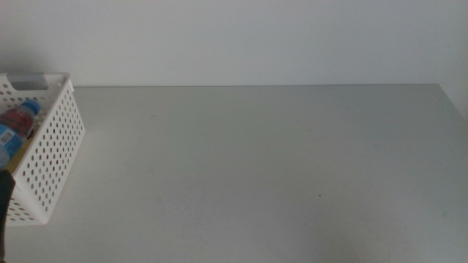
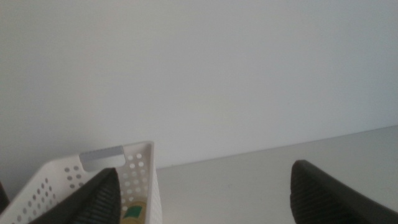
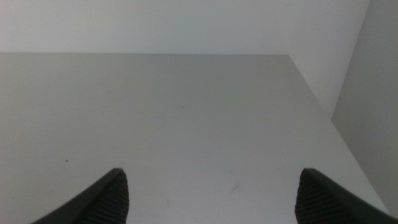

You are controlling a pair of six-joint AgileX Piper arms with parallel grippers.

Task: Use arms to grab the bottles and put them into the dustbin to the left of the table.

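Note:
The white perforated dustbin (image 1: 51, 157) stands at the table's (image 1: 256, 161) left edge. In it lies the clear water bottle with a blue cap (image 1: 28, 108), with a reddish patch next to it that I cannot identify. A strip of pale yellow (image 1: 25, 148) shows below the bottle. The left wrist view shows the dustbin (image 2: 134, 168) close by, with a green-labelled yellow bottle (image 2: 133, 213) inside. My left gripper (image 2: 205, 174) is open and empty, beside the dustbin; a dark part of it shows in the middle view (image 1: 4, 201). My right gripper (image 3: 212, 174) is open and empty over the bare table (image 3: 186, 112).
A white wall runs behind the table (image 1: 234, 44). The table's right edge and far right corner show in the right wrist view (image 3: 311, 87).

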